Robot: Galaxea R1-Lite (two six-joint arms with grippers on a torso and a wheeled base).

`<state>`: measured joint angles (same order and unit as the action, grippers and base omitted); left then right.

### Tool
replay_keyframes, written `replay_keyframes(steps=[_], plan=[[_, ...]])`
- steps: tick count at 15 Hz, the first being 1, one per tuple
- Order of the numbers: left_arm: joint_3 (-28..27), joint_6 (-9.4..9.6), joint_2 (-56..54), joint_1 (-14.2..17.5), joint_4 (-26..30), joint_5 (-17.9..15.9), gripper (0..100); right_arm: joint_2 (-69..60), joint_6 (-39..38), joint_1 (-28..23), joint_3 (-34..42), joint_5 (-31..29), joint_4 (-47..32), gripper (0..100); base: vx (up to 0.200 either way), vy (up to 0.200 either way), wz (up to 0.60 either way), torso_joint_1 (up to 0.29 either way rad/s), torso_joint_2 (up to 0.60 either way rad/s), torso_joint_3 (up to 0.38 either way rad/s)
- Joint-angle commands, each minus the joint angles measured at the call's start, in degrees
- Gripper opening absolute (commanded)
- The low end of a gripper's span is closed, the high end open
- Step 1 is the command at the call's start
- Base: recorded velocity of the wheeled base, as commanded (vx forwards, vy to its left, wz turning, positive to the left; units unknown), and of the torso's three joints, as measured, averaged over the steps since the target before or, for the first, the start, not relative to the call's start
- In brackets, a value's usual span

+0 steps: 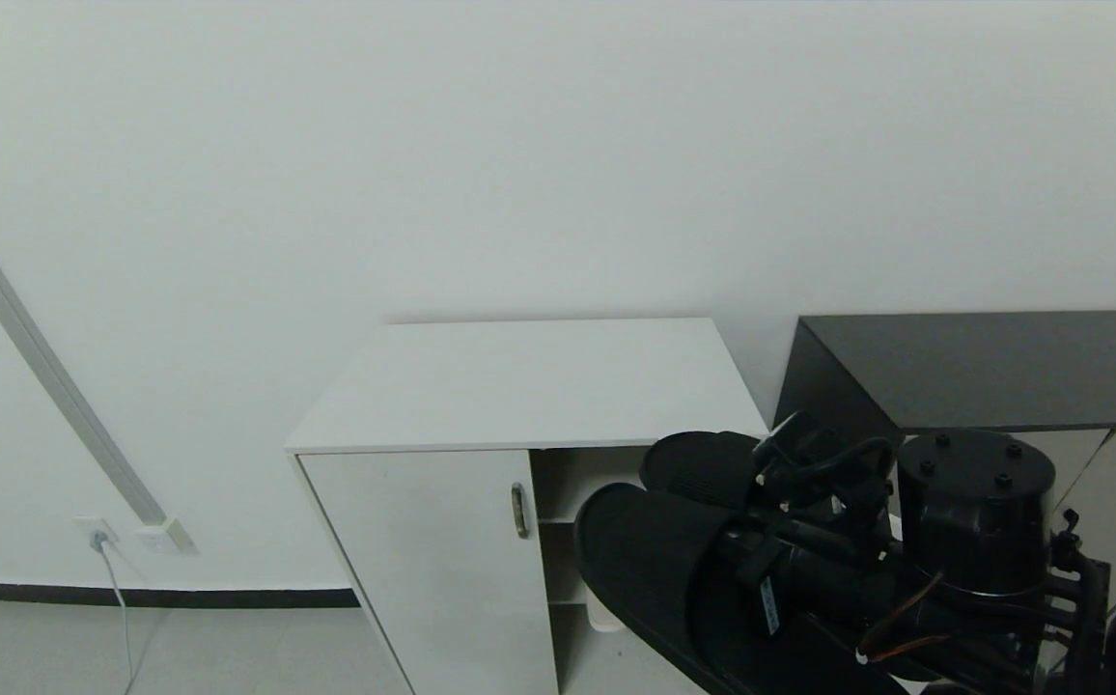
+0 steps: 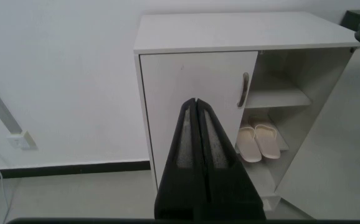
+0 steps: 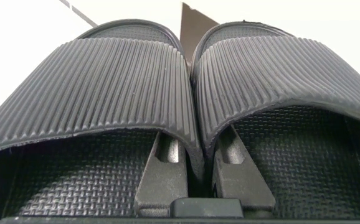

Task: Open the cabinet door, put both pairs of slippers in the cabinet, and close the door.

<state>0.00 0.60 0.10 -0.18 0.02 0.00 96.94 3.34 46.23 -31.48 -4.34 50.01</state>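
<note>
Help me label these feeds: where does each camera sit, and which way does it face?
Head: on the robot's head, looking down at the cabinet; the right arm holds black slippers.
Left wrist: behind the shut left claw, facing the cabinet's open side and white slippers.
Right wrist: behind the right claw, which pinches the black slippers.
Shared: head and left wrist show the cabinet; head and right wrist, the black slippers.

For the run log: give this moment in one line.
cabinet: right side open | white slippers: on inner shelf | black slippers: in right gripper | left gripper: shut, empty
</note>
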Motion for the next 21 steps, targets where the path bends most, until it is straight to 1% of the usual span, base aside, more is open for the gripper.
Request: replay_keyframes(steps=[1,8,12,16,19,21], plan=[[0.0,0.02,-0.01,0.01,-0.02,0.0,0,0.09,0.0,0.09,0.1,0.03,0.0,0,0.0,0.0,0.0,-0.168,0.37,0.203],[0.0,0.02,-0.01,0.01,0.06,0.09,0,-0.17,0.0,0.27,0.71,-0.05,0.09,0,0.0,0.0,0.0,-0.195,0.46,0.263],[0.0,0.02,-0.01,0.01,-0.02,0.0,0,0.18,-0.09,0.27,2.21,-0.14,3.26,0,0.0,0.0,0.0,-0.218,0.55,0.325],[0.0,0.02,-0.01,0.01,-0.02,0.0,0,1.76,-0.09,0.36,2.12,-0.14,3.43,0,0.0,0.0,0.0,-0.196,0.52,0.316],[0.0,0.02,-0.01,0.01,-0.02,0.0,0,2.82,0.0,0.62,3.26,-0.32,6.77,0,0.0,0.0,0.0,-0.176,0.5,0.318],[0.0,0.02,-0.01,0.01,-0.02,0.0,0,2.73,-0.09,0.62,3.53,-0.32,7.65,0,0.0,0.0,0.0,-0.161,0.49,0.325]])
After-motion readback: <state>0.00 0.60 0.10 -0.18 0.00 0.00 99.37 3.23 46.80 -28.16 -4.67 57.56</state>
